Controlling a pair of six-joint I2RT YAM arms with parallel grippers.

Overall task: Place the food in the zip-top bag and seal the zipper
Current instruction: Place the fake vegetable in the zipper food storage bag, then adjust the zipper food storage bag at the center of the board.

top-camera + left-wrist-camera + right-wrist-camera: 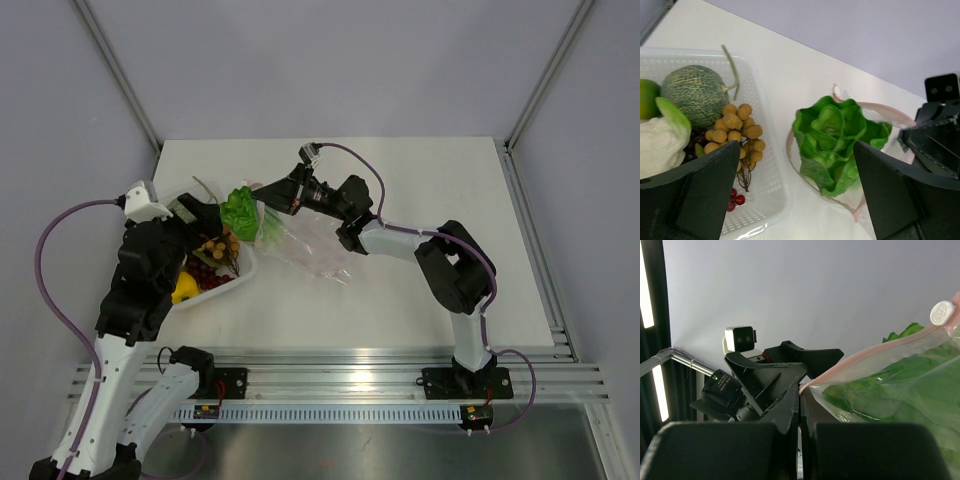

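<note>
The clear zip-top bag [312, 248] lies mid-table with its mouth facing left. My right gripper [263, 197] is shut on the pink-red zipper strip [875, 354] and holds the mouth up and open; its pinch shows in the right wrist view [801, 390]. The green lettuce [836, 142] sits in the bag's mouth, ringed by the strip [790, 150]. My left gripper [796, 167] is open and empty just left of the lettuce [240, 212]. Tan-brown balls [737, 125], red grapes [735, 199] and the white-green vegetable [660, 142] lie in the tray. A yellow piece [185, 290] lies there too.
The white tray [767, 150] stands left of the bag and also holds a netted melon [695, 92]. A white slider [942, 313] sits on the zipper strip. The left arm [150, 270] hangs over the tray.
</note>
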